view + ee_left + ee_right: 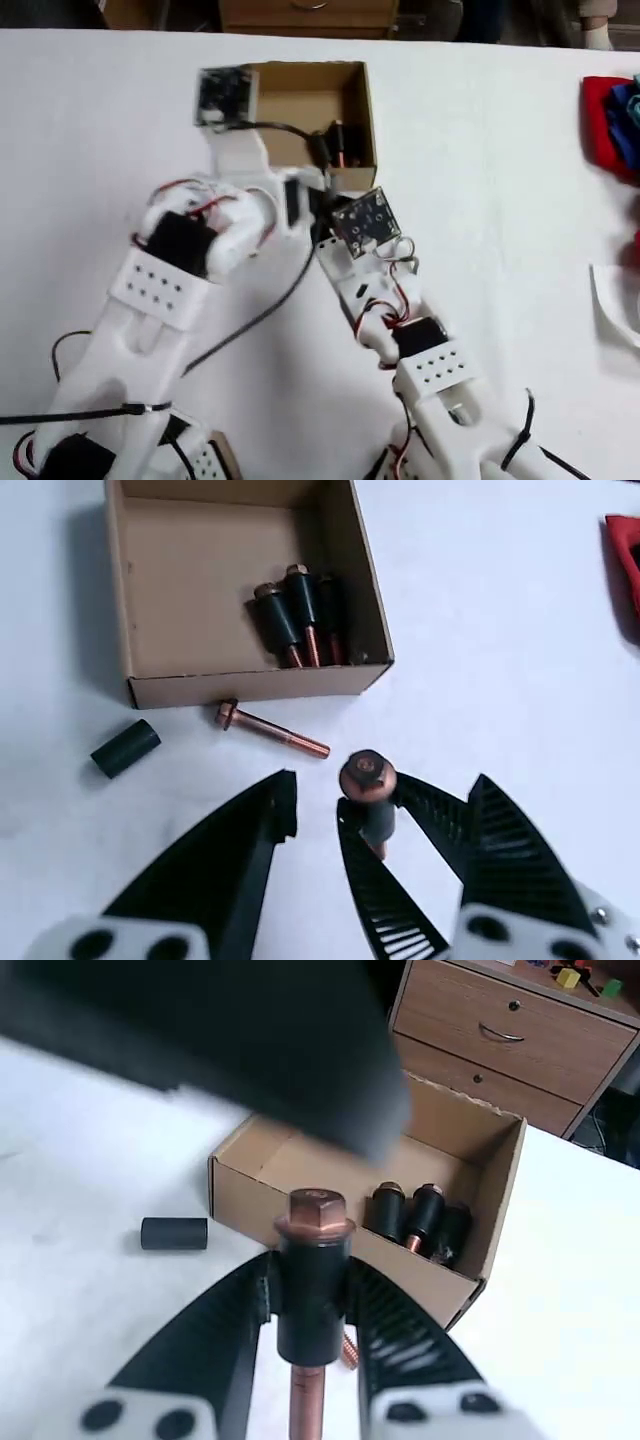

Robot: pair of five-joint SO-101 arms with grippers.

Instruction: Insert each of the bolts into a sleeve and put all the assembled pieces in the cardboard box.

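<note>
The cardboard box [356,110] [190,590] [250,1185] lies open at the table's far middle. Three sleeved bolts [297,615] [420,1215] [338,145] rest in one corner of it. My right gripper [308,1285] is shut on a black sleeve [310,1295] with a copper bolt [315,1215] [366,777] through it, held upright just in front of the box. My left gripper [385,780] is open, its jaws on either side of that held piece. A loose bolt [275,730] and an empty sleeve [126,748] [174,1233] lie on the table by the box's front wall.
Red and blue cloth [612,110] [626,570] lies at the table's right edge, with a white object [615,300] nearer the front. A black cable [265,305] crosses the table between the arms. Wooden drawers [500,1050] stand behind the table.
</note>
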